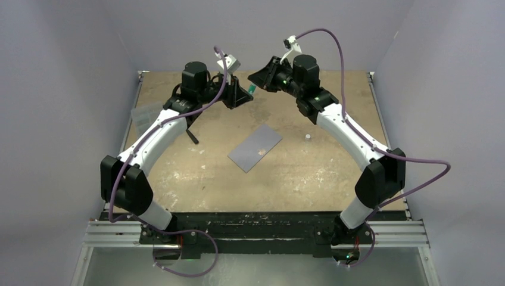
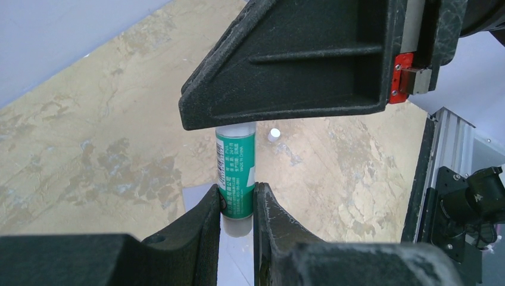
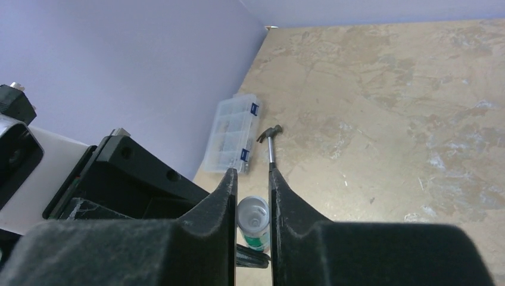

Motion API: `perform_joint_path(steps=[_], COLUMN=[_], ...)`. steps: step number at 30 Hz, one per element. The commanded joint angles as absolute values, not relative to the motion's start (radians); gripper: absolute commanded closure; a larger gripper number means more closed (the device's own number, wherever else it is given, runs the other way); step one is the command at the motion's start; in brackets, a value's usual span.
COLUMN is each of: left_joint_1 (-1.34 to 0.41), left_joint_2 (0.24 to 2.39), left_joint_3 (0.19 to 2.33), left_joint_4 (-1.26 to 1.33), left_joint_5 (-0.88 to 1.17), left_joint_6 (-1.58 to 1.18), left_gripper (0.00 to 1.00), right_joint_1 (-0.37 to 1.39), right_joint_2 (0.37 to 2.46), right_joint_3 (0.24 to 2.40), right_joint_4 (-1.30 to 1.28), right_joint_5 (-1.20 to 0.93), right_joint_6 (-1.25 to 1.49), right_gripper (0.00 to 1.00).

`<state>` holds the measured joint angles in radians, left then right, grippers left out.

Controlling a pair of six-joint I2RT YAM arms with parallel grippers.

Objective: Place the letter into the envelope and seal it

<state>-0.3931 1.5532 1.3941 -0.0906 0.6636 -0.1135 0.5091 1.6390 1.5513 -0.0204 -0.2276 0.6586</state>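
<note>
Near edge, bottom of the top view: both arm bases sit on a black strip in front of aluminium rails.

The table (image 1: 196,179) is a tan board, mottled, with pale scuffs and whitish patches across most of it.

The envelope (image 1: 256,148) lies flat at the centre of the frame, grey-blue, turned at a slant, apart from both arms. A small white cap (image 1: 307,136) stands just right of it on the bare board.

Upper centre of the frame: the two arms meet above the far part of the table.
- The left tool (image 2: 238,190) is clenched on a green glue stick (image 2: 236,173), held by its lower part.
- The right tool (image 3: 252,173) is slightly open at the stick's open upper end, which shows in the gap between its fingers.

Far left edge: a clear compartment box (image 3: 231,134) lies along the wall, with a small hammer (image 3: 271,143) just beside it.

Pale lavender-grey walls (image 1: 59,89) enclose the table on the left, right and far sides.
</note>
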Motion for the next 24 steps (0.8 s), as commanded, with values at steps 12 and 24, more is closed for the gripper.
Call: perform_joint_path(steps=[12,24], left_joint_1=[-0.389,-0.382], left_joint_2=[1.591,1.601], left_joint_3=[1.476,1.469], left_joint_4=[-0.088,-0.098], left_joint_5=[0.647,0.678], left_joint_6=[-0.155,-0.146], left_gripper=[1.00,1.00], right_joint_1=[0.503,0.493], right_joint_2=[1.647,1.641], right_joint_3=[1.596,1.589], right_joint_4=[-0.041,0.029], right_joint_5=[-0.376,-0.374], right_joint_6=[0.632,0.670], right_gripper=[0.67,0.63])
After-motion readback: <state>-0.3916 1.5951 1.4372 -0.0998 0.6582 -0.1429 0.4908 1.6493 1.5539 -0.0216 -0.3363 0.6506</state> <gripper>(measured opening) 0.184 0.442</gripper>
